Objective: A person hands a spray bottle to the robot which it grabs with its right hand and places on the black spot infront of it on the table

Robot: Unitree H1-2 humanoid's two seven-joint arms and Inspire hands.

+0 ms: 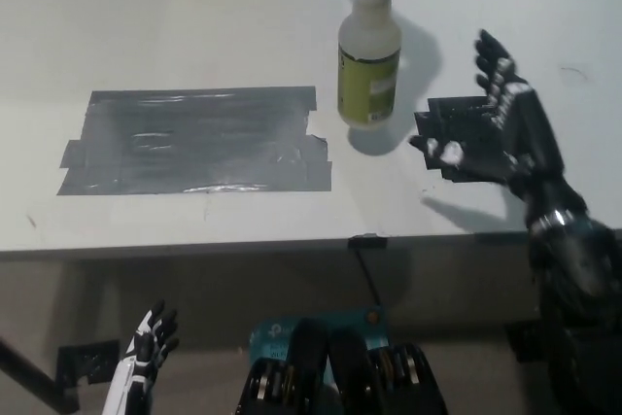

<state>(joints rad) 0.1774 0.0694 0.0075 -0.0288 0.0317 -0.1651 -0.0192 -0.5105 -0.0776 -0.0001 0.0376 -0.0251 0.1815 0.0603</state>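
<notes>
The bench [146, 26] has a smooth, matt white top. On it, the grey tape patch [194, 140] shines softly, slightly wrinkled. At the patch's two o'clock, the spray bottle [369, 55] looks like translucent plastic with a paper-like yellow-green label. The black spot [457, 123] seems glossy tape.
</notes>
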